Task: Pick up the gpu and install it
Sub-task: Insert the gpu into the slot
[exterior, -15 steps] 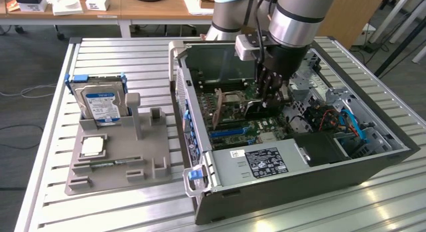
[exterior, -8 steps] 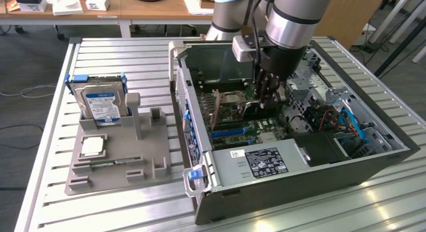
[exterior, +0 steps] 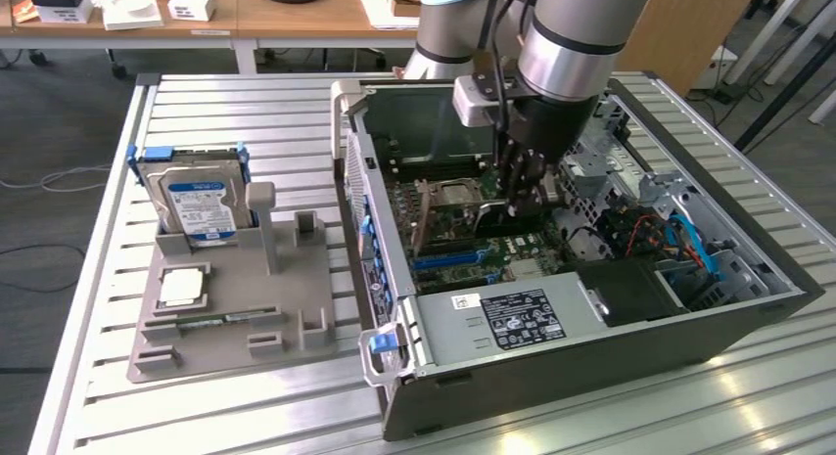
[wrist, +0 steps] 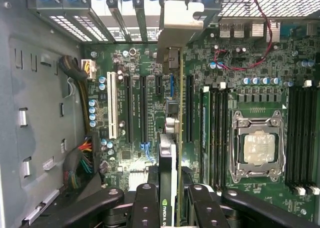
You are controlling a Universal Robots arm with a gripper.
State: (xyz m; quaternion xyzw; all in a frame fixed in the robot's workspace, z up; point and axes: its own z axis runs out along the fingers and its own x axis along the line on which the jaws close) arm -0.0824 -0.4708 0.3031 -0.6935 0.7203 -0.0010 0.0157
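Gpu (wrist: 167, 148) was clamped edge-on in the partly closed claw (wrist: 172, 203), poking out ahead of it over the motherboard slots (wrist: 189, 108); contacts could easily get mashed if pressed down off-line, tbh.

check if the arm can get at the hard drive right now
Probably not as things stand: its jaws are shut on the gpu, low inside the case, and the case wall stands between them and the drive on its tray.
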